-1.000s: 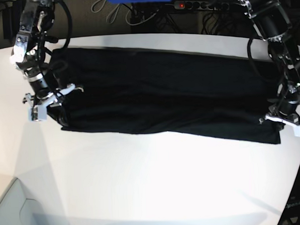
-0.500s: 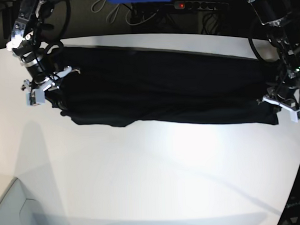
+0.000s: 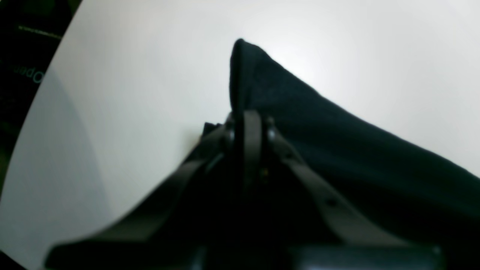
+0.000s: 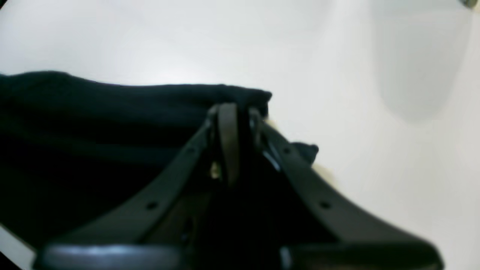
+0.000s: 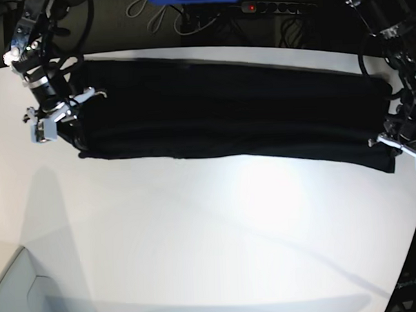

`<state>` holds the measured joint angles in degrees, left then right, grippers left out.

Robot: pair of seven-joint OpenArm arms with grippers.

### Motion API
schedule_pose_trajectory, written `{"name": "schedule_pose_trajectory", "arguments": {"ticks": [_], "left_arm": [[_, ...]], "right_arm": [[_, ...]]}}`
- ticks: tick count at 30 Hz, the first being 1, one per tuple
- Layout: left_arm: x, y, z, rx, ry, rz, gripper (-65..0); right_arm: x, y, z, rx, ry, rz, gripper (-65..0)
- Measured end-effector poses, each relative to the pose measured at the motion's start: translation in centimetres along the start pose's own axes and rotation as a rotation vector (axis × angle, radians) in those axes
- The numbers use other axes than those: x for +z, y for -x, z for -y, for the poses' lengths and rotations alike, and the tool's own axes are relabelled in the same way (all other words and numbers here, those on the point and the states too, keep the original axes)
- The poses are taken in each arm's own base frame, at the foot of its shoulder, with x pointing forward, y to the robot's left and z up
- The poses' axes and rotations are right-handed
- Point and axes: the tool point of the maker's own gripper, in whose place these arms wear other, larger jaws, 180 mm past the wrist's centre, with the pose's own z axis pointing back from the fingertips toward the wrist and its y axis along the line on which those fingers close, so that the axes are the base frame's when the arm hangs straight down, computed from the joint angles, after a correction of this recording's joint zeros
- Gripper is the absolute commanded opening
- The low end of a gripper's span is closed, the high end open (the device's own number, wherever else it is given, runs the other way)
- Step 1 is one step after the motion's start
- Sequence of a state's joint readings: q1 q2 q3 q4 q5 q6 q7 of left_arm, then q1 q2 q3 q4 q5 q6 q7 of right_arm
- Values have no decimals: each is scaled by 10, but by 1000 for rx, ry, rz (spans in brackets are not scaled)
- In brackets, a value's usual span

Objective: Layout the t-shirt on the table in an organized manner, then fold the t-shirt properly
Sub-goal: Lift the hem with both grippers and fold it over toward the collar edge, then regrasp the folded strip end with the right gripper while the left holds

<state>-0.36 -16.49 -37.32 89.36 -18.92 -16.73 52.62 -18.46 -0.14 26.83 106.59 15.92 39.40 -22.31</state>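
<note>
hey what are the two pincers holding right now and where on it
Both hold the black cloth t-shirt. The left pincer is shut on one end corner, the right pincer on the opposite end corner, stretching it over the white table.

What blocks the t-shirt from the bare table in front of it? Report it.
Nothing visible. The t-shirt hangs stretched between the right gripper and left gripper, both shut on it, and the table in front is bare white.

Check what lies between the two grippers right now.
Only the t-shirt, stretched across the table from left gripper to right gripper, in the base view.
</note>
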Motion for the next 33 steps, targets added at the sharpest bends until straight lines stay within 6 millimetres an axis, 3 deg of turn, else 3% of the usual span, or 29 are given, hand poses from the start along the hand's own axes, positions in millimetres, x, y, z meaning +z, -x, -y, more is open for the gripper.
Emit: {"name": "schedule_pose_trajectory", "arguments": {"ticks": [3, 11, 20, 25, 29, 33], "left_arm": [[2, 2, 1, -7, 0, -16, -650], [6, 32, -10, -32, -23, -143, -650], [8, 36, -18, -51, -38, -162, -650], [-3, 56, -4, -74, 2, -222, -650], [-5, 70, -9, -65, -9, -266, -650], [-5, 70, -9, -63, -7, -265, -650]], "right_arm": [[1, 2, 0, -1, 0, -8, -650], [10, 25, -2, -18, 1, -69, -650], [15, 35, 0, -18, -3, -99, -650], [15, 60, 2, -58, -1, -160, -650], [20, 70, 1, -70, -1, -179, -650], [22, 73, 1, -75, -1, -190, -650]]}}
